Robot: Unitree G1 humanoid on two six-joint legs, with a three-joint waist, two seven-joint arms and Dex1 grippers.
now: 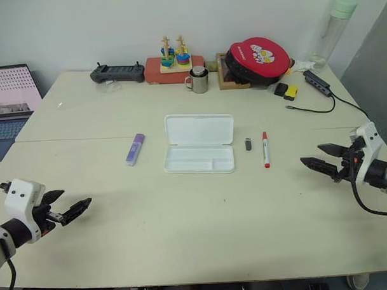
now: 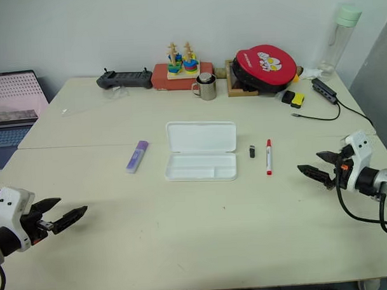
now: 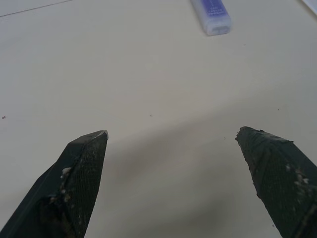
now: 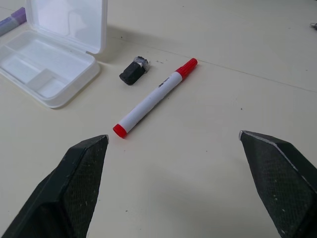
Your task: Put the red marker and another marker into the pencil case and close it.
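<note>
Both end effectors, left (image 1: 73, 208) and right (image 1: 318, 158), hover spread and empty over the pale table (image 1: 183, 215). The open white plastic pencil case (image 1: 199, 145) lies between the lavender-purple marker (image 1: 135, 149) and red-capped white marker (image 1: 265, 149).

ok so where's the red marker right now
In the left eye view the red marker lies on the table on the robot's right side, just right of the small dark stick and the open pencil case.
</note>
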